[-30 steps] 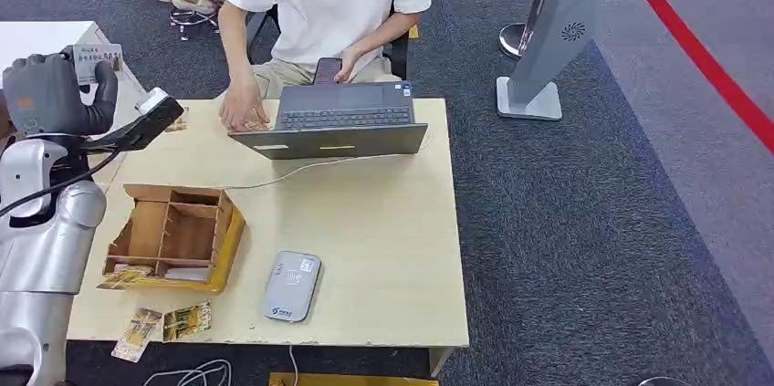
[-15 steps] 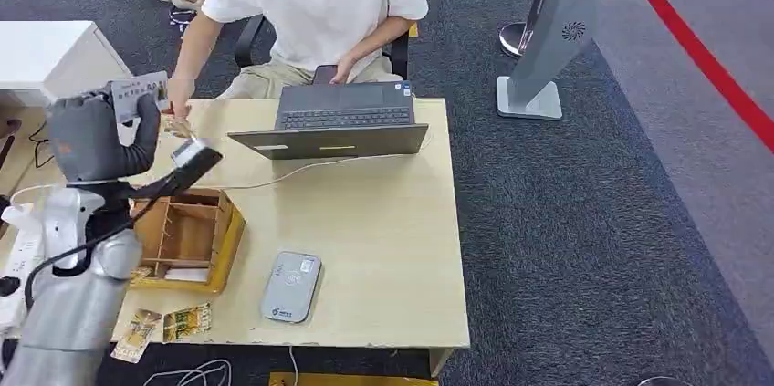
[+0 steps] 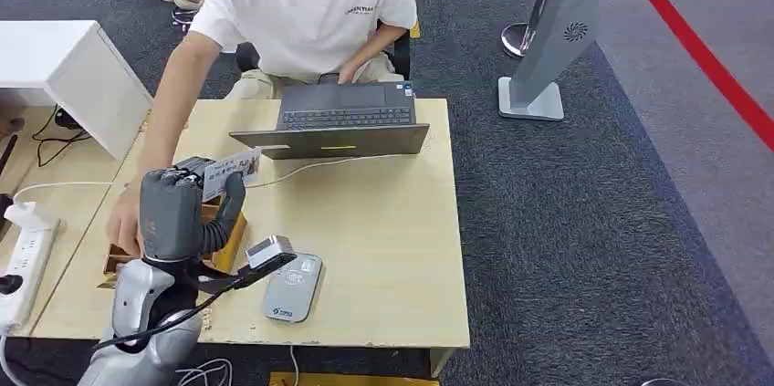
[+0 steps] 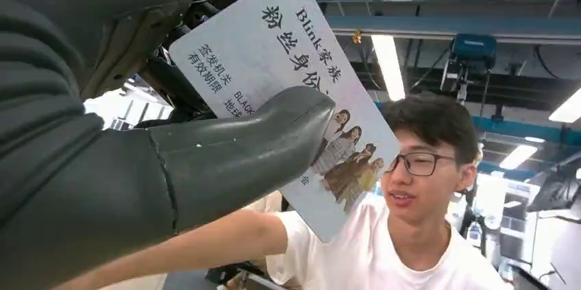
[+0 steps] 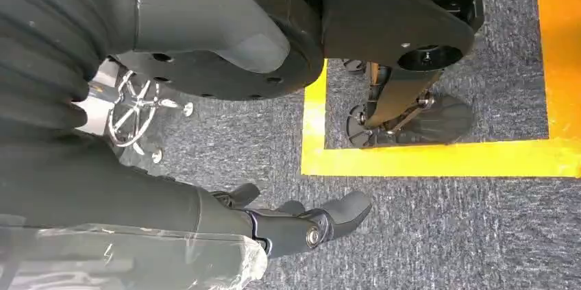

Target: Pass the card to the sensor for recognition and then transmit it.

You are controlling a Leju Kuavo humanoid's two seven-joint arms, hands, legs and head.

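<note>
One card (image 3: 230, 172), pale with printed text and figures, pinched between thumb and fingers of the left robot hand (image 3: 173, 213), raised above the tabletop (image 3: 383, 222) over the wooden organiser (image 3: 228, 238). One grey sensor (image 3: 292, 286) flat near the front edge. Right robot hand (image 5: 301, 225): fingers apart, holding nothing, above carpet. One person (image 3: 301, 12) seated behind a laptop (image 3: 342, 121).
</note>
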